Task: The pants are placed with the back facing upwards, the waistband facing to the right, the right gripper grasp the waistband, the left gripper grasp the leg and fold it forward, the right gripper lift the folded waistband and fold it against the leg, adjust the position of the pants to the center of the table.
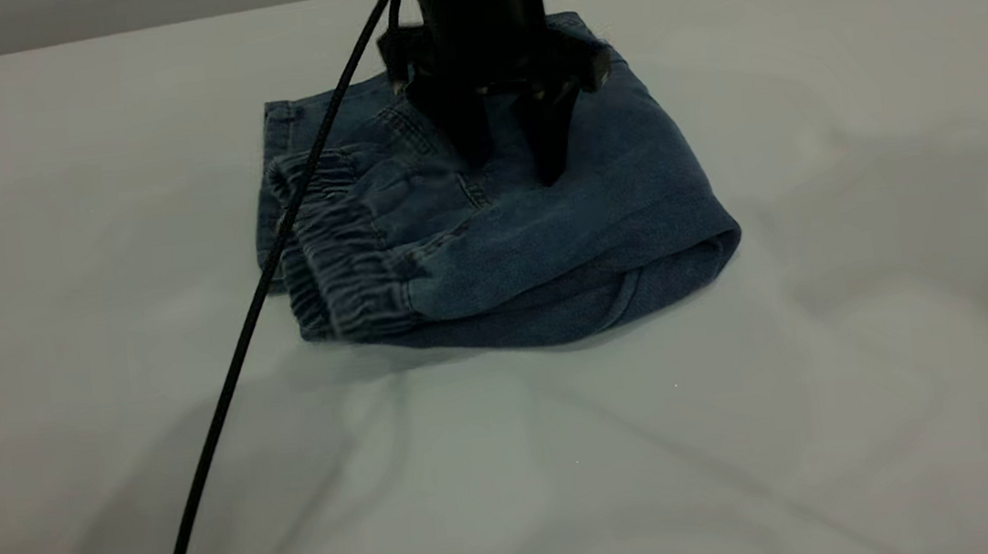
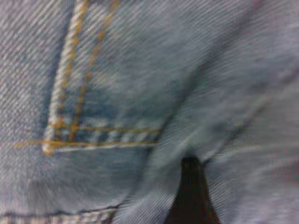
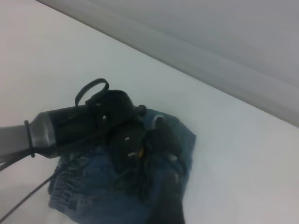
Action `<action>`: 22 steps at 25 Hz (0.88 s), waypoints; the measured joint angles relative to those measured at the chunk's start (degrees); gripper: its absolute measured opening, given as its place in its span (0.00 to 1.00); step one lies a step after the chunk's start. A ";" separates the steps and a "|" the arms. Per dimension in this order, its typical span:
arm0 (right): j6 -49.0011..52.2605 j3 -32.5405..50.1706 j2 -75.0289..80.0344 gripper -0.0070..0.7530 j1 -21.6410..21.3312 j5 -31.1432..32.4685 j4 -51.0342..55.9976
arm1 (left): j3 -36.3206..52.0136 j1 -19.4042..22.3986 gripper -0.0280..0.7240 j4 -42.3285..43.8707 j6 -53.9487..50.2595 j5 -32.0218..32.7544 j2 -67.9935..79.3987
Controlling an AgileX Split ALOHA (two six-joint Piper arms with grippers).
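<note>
The pants [image 1: 561, 215] lie folded in a compact bundle on the table [image 1: 749, 434]. The gathered waistband [image 1: 335, 248] sits on top at the bundle's left, and the rounded fold is at its right. My left gripper [image 1: 511, 160] stands straight down on the bundle's top, open, with both fingertips touching the denim. In the left wrist view the denim [image 2: 140, 70] fills the frame, with tan pocket stitching [image 2: 93, 133] and one dark finger [image 2: 191, 196]. The right gripper [image 3: 168, 212] hangs off to the side, looking at the left arm [image 3: 93, 123] over the pants [image 3: 182, 140]. The printed leg is hidden.
A black cable [image 1: 258, 302] runs from the left arm down across the waistband end to the table's front left. The table's far edge [image 1: 110, 33] lies just behind the pants, with a grey wall beyond it.
</note>
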 joint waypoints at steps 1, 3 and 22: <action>0.00 0.00 0.00 0.79 0.00 0.00 0.26 | 0.00 0.00 0.69 0.10 0.67 -0.13 -1.01; -0.37 0.00 0.00 0.79 0.00 0.00 1.02 | -0.05 0.00 0.69 0.63 1.68 -0.19 -3.54; -4.34 0.00 -6.35 0.79 0.00 0.12 6.42 | -0.01 0.12 0.69 15.19 3.39 0.01 -28.58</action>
